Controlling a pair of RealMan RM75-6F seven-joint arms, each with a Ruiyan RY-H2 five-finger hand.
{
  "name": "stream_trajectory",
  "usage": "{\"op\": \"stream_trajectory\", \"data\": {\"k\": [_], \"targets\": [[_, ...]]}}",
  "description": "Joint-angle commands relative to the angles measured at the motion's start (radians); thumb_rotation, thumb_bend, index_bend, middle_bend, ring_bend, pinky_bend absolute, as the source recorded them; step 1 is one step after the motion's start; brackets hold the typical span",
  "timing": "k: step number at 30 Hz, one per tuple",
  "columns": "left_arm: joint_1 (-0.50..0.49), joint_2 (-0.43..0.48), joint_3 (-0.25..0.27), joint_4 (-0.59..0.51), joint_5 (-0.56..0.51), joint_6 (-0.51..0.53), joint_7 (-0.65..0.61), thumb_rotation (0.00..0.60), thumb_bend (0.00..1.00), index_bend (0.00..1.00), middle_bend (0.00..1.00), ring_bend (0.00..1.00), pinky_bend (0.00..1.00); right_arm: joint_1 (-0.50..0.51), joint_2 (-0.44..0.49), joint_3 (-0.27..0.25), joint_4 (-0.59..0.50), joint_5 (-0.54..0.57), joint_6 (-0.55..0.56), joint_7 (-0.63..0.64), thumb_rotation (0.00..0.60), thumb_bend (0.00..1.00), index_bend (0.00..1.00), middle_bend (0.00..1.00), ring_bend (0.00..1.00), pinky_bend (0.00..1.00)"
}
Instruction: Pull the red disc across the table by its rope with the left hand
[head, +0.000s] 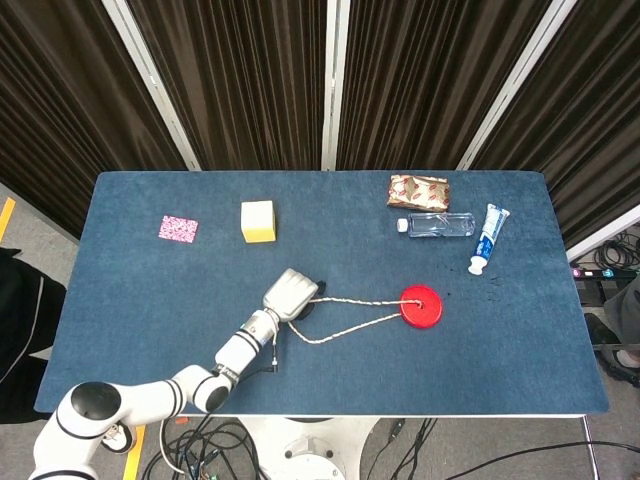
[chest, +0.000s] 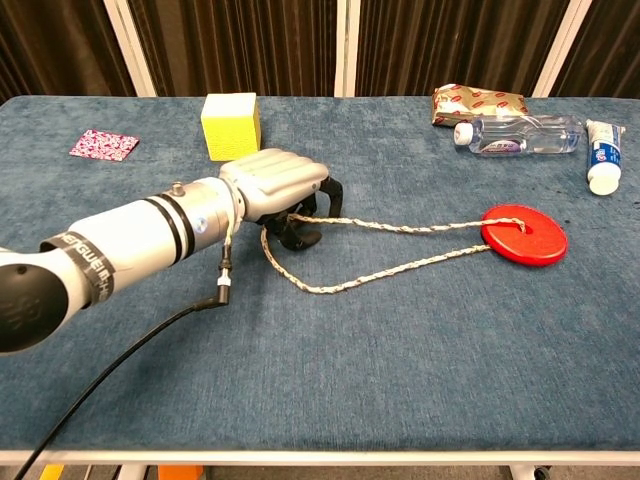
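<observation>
The red disc (head: 421, 306) (chest: 523, 234) lies flat on the blue table, right of centre. Its rope (head: 360, 301) (chest: 400, 267) runs leftward from the disc in a long loop of two strands. My left hand (head: 290, 295) (chest: 275, 185) sits palm down over the loop's left end, with its fingers curled in around the rope there. The fingertips are tucked under the hand against the cloth. My right hand appears in neither view.
A yellow block (head: 257, 220) and a pink card (head: 178, 229) lie at the back left. At the back right are a snack packet (head: 418, 190), a clear bottle (head: 438, 225) and a toothpaste tube (head: 488, 238).
</observation>
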Motion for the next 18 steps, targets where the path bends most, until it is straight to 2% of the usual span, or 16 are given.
{"op": "stream_trajectory", "data": {"k": [1, 6, 10, 18], "targets": [[0.018, 0.007, 0.003, -0.003, 0.036, 0.044, -0.029, 0.600, 0.38, 0.64, 0.84, 0.74, 0.81, 0.001, 0.000, 0.000, -0.001, 0.000, -0.001, -0.002, 0.600, 0.20, 0.00, 0.00, 0.00, 0.00], [0.061, 0.064, 0.014, -0.061, 0.084, 0.125, -0.049, 0.600, 0.36, 0.71, 0.90, 0.79, 0.85, 0.002, 0.001, 0.000, -0.005, -0.003, 0.000, -0.009, 0.600, 0.20, 0.00, 0.00, 0.00, 0.00], [0.107, 0.126, 0.033, -0.123, 0.117, 0.180, -0.079, 0.600, 0.26, 0.80, 0.97, 0.85, 0.89, 0.002, 0.001, -0.001, -0.012, -0.005, 0.002, -0.022, 0.600, 0.21, 0.00, 0.00, 0.00, 0.00], [0.225, 0.287, 0.070, -0.287, 0.200, 0.351, -0.126, 0.600, 0.26, 0.83, 0.99, 0.86, 0.89, 0.003, 0.011, 0.001, -0.040, -0.012, 0.014, -0.048, 0.600, 0.21, 0.00, 0.00, 0.00, 0.00]]}}
